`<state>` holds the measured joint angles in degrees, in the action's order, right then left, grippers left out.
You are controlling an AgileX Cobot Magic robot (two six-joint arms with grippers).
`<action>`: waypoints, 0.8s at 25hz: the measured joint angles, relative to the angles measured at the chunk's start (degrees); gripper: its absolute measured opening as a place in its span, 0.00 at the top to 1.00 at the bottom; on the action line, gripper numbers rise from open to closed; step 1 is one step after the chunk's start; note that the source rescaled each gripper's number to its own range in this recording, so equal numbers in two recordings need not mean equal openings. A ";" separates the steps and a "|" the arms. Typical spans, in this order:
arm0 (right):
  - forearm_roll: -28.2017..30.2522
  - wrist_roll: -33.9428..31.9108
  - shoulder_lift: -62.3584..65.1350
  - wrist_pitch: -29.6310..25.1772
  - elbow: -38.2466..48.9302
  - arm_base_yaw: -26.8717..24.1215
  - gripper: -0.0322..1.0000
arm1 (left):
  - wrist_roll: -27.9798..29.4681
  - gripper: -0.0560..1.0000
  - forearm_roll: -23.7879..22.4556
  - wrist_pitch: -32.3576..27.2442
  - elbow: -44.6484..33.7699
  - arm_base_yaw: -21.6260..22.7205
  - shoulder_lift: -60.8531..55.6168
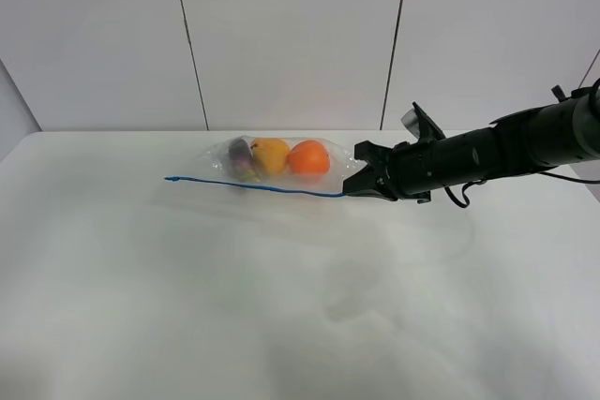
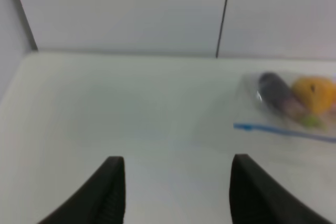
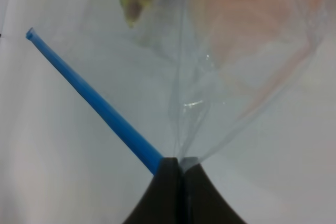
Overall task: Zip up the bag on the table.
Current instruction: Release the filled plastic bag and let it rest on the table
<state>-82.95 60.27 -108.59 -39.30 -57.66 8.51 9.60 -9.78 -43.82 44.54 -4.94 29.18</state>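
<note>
The clear bag point(image 1: 272, 158) lies at the back of the white table point(image 1: 187, 288), with a purple eggplant, a yellow fruit and an orange inside. Its blue zipper strip point(image 1: 253, 185) runs along the near edge. My right gripper point(image 1: 351, 190) reaches in from the right and is shut on the right end of that strip. In the right wrist view the jaws point(image 3: 179, 165) pinch the blue strip point(image 3: 94, 98) and the clear plastic together. My left gripper point(image 2: 176, 163) is open over bare table, well to the left of the bag point(image 2: 294, 103), and does not show in the exterior view.
A pale panelled wall point(image 1: 291, 35) stands right behind the table's back edge. The right arm point(image 1: 506, 152) stretches across the table's right side.
</note>
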 joint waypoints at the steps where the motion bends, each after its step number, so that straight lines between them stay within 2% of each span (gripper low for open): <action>1: 0.14 0.00 0.00 0.00 0.00 0.00 0.97 | 0.00 0.38 0.00 -1.33 -0.53 0.00 -1.67; 6: 0.27 0.00 0.00 0.00 0.00 0.00 0.97 | 0.00 0.38 0.04 -7.34 -2.24 0.00 -9.67; 13: 0.40 0.00 0.00 0.00 0.00 0.00 0.97 | 0.00 0.38 0.16 -10.81 -4.65 0.00 -18.10; 20: 0.65 0.00 0.00 0.00 0.00 0.00 0.97 | 0.28 0.38 0.52 -15.18 -4.88 0.00 -21.70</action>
<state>-82.30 60.27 -108.59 -39.30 -57.66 8.51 9.89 -9.26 -58.99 39.66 -4.94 7.48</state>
